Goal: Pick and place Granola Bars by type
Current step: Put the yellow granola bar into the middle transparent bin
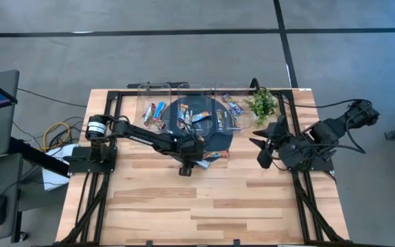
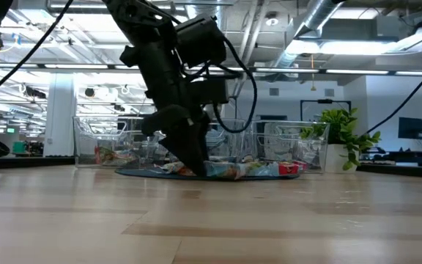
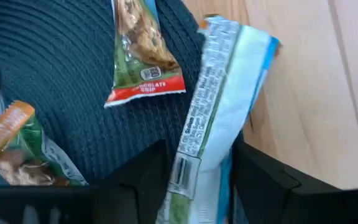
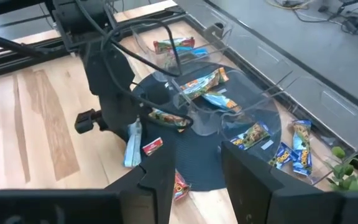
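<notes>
My left gripper (image 1: 189, 156) is down at the near edge of a dark round mat (image 1: 218, 137), closing on a blue-white granola bar (image 3: 222, 93). The bar lies half on the mat and half on the wood, and also shows in the right wrist view (image 4: 132, 146). An orange-red bar (image 3: 138, 56) and a tan-orange bar (image 3: 11, 137) lie on the mat beside it, and several more bars (image 1: 192, 116) lie farther back. My right gripper (image 1: 260, 147) is open and empty at the table's right, beside the mat. My left gripper is closing on the blue-white bar by its two long edges (image 3: 188, 168), near the end closest to the wrist, between its two fingers. The fingers point down and lie along the bar. The bar's far part rests on the mat's edge and the wood.
Clear bins stand along the far edge: the left one (image 1: 153, 113) holds a few bars, the right one (image 1: 233, 104) holds blue bars. A small green plant (image 1: 261, 103) stands at the far right. Bare wood lies toward the near edge.
</notes>
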You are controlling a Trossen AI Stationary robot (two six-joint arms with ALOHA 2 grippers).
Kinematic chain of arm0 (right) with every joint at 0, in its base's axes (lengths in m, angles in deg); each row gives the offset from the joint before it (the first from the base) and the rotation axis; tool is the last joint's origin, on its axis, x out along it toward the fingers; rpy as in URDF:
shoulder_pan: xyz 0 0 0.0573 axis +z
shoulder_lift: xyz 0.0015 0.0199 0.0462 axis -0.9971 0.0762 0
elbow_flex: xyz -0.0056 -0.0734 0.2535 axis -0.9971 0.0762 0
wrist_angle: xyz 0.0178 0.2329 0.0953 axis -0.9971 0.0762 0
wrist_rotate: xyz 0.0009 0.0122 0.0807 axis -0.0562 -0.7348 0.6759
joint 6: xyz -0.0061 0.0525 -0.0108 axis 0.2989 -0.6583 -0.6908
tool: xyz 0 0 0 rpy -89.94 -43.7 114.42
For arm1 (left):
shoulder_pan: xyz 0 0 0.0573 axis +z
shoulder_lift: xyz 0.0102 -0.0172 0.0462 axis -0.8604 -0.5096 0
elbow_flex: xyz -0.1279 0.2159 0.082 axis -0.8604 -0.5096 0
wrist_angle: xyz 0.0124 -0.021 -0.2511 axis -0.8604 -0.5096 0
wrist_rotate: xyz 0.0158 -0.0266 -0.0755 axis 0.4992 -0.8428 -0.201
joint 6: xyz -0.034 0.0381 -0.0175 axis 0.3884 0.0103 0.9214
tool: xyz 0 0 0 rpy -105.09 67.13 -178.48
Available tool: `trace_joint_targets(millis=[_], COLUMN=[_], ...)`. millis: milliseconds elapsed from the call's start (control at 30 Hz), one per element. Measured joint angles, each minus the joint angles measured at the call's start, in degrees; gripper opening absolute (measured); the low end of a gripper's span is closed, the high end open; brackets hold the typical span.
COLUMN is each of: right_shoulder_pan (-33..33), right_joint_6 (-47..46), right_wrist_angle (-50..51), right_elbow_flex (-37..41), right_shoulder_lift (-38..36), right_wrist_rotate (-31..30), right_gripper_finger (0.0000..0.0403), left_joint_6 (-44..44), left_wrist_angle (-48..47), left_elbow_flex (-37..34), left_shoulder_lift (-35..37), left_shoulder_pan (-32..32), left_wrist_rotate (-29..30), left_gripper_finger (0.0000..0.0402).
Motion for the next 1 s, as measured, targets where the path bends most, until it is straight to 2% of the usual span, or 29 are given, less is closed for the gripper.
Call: trace_joint_targets(millis=[100,433,733,833,1000], right_shoulder_pan=[-0.15,-0.15,-0.15,-0.15,-0.16], right_joint_6=[0.04,0.03,-0.01,-0.01,-0.04], right_wrist_angle=[0.06,0.12,0.12,0.12,-0.02], right_elbow_flex=[0.00,0.00,0.02,0.02,0.02], right_shoulder_lift=[0.00,0.00,0.00,0.00,0.36], right_wrist_rotate=[-0.80,-1.13,-1.11,-1.11,-1.13], right_gripper_finger=[0.0121,0.0121,0.0120,0.0120,0.0120], left_joint_6=[0.05,3.87,3.82,1.77,-3.03], left_wrist_angle=[-1.02,-3.60,-7.66,-7.72,-7.65], left_elbow_flex=[0.02,1.56,10.01,13.51,15.95], left_shoulder_lift=[0.00,0.00,4.15,6.47,9.35], left_shoulder_pan=[0.00,0.00,0.02,0.17,2.47], left_wrist_rotate=[-0.66,-8.17,-8.08,-1.36,19.52], left_gripper_finger=[0.0154,0.0058,0.0062,0.0058,0.0059])
